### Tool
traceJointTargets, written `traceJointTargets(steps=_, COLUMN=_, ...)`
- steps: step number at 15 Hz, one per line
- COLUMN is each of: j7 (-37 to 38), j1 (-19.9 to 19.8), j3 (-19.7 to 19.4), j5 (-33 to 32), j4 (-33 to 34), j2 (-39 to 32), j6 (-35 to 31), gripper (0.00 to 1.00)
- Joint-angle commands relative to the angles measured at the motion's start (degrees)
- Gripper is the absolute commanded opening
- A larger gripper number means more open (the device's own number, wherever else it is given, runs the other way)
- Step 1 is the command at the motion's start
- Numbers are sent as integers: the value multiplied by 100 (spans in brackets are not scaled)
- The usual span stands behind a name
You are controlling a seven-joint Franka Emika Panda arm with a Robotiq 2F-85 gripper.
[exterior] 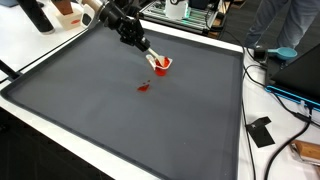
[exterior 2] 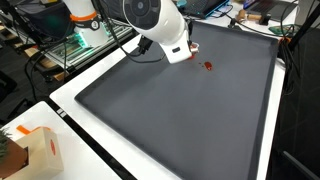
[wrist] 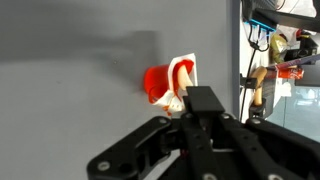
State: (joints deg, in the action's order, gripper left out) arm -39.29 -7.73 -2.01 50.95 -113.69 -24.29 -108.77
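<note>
My gripper reaches down over the far part of a dark grey mat. It is shut on a thin white stick-like utensil. The utensil's tip rests in a small red and white cup. In the wrist view the cup lies just beyond my fingertips, with the pale utensil at its right side. A small red spill lies on the mat a little nearer than the cup. It also shows in an exterior view, where my white wrist hides the cup.
The mat sits on a white table. Cables and a blue object lie off the mat's edge, with black items nearer. A cardboard box stands at a table corner. Racks with equipment stand beside the table.
</note>
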Motion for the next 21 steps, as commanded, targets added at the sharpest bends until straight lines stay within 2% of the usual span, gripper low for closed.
traceJointTargets(steps=1, j7=330, j1=-76, j3=-2, j5=-76, j4=137, j2=-123, j6=236, gripper=3)
traceJointTargets(steps=15, j7=1090, j1=-330, j3=-21, j5=63, j4=461, j2=-425, j6=718, gripper=3)
traceJointTargets(steps=21, j7=1182, j1=-383, j3=-3, j5=134, j4=582, j2=-569, j6=975, gripper=3)
